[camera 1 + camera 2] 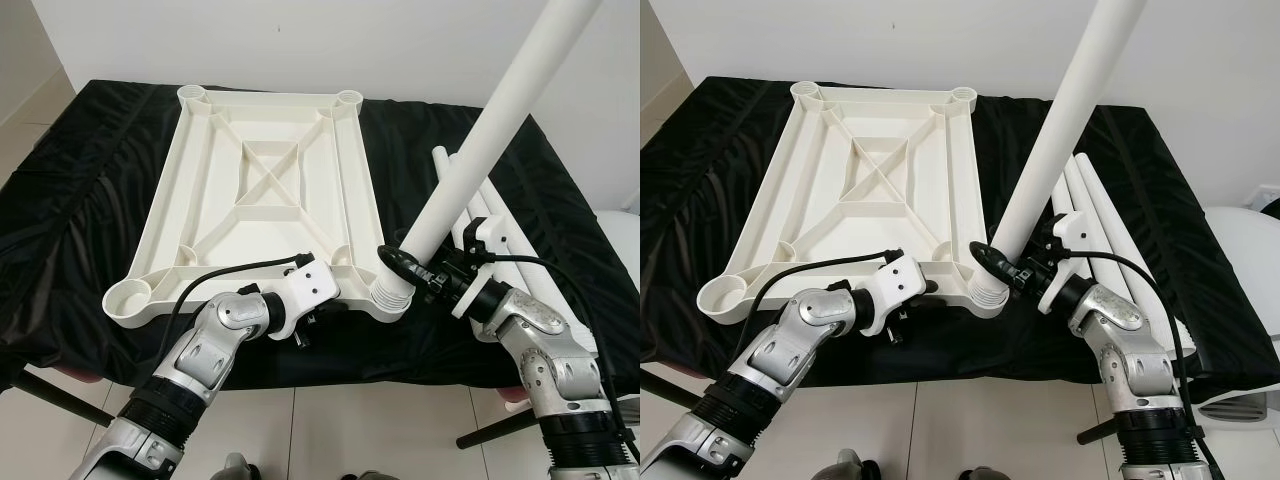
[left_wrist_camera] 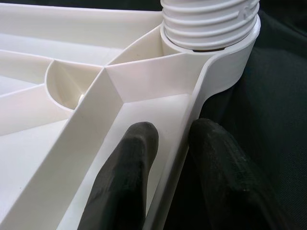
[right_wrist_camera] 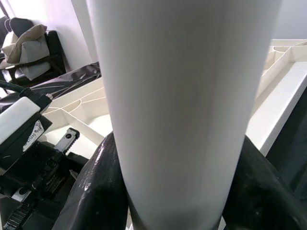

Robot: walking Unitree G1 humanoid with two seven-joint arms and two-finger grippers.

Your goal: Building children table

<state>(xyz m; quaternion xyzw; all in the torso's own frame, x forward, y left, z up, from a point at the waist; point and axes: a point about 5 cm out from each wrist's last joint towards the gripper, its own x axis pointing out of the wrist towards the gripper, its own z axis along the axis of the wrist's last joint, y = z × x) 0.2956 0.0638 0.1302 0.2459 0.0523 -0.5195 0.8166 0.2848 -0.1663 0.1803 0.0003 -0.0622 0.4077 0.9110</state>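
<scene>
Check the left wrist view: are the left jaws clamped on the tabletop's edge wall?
Yes: the left gripper has one finger on each side of the white tabletop edge wall, just below the threaded leg.

Tabletop on cloth; spare legs right (beside it).

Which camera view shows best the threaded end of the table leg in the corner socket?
The left wrist view: the threaded end sits close and sharp in the corner socket. Both eye views show it small, beside the right gripper. The right wrist view shows the table leg as smooth shaft.
</scene>
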